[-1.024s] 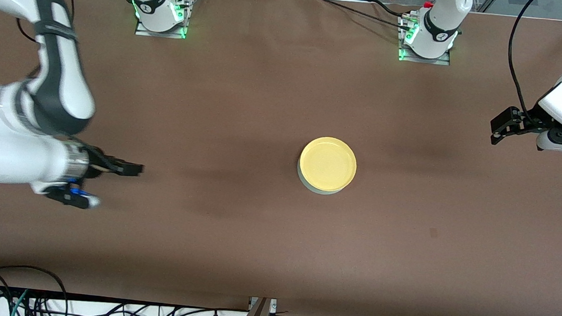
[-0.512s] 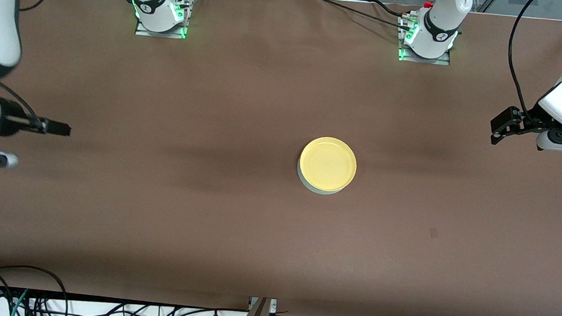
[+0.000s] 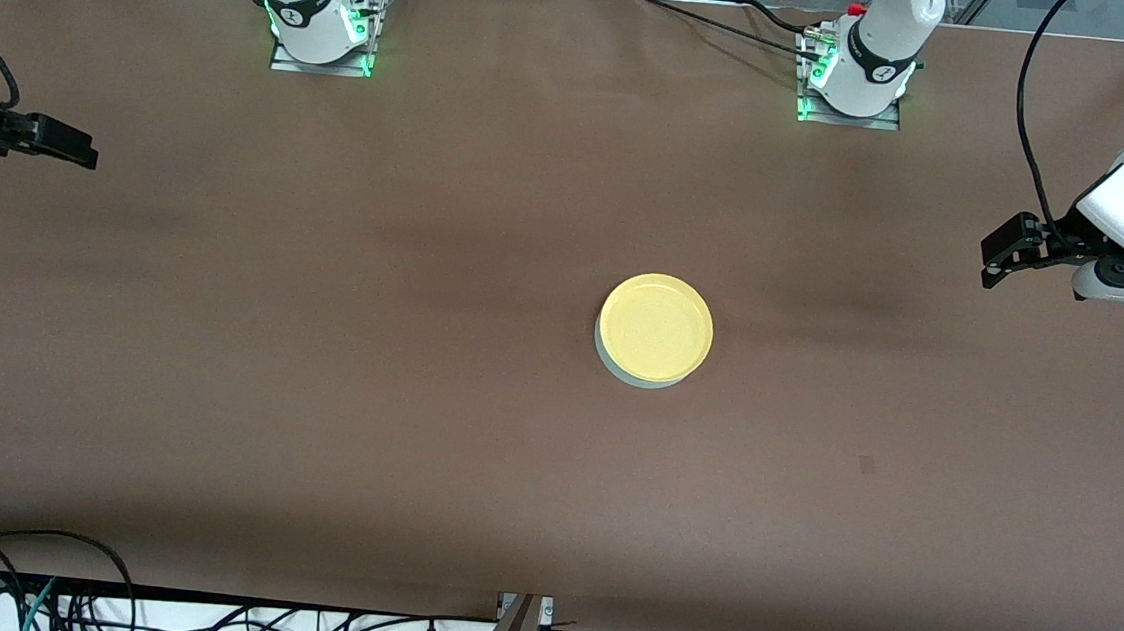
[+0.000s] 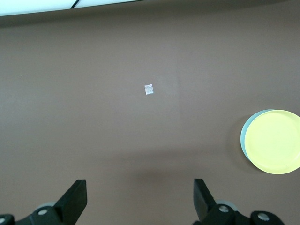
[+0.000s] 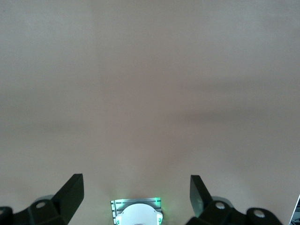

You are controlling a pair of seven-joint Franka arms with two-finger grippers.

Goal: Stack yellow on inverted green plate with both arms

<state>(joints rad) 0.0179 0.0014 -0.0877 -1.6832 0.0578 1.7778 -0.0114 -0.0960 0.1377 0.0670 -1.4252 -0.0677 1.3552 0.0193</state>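
The yellow plate (image 3: 655, 326) lies rim up on the green plate (image 3: 618, 372) near the middle of the table. Only a pale crescent of the green plate shows under it. The left wrist view shows the same stack, yellow plate (image 4: 276, 141) over green plate (image 4: 244, 135). My left gripper (image 3: 996, 257) hangs open and empty over the left arm's end of the table, well apart from the stack. Its fingers (image 4: 75, 201) stand wide over bare cloth. My right gripper (image 3: 72, 147) hangs open and empty over the right arm's end of the table, and its fingers (image 5: 72, 192) are wide apart.
Brown cloth covers the table (image 3: 363, 420). Two arm bases (image 3: 322, 26) (image 3: 857, 78) with green lights stand along the edge farthest from the front camera, and one base (image 5: 137, 213) shows in the right wrist view. A small pale mark (image 3: 867, 465) (image 4: 148, 89) lies on the cloth. Cables (image 3: 49, 586) hang below the near edge.
The right arm has swung away from the table's middle, out to its own end and up toward the bases. The left arm and the stacked plates have not moved.
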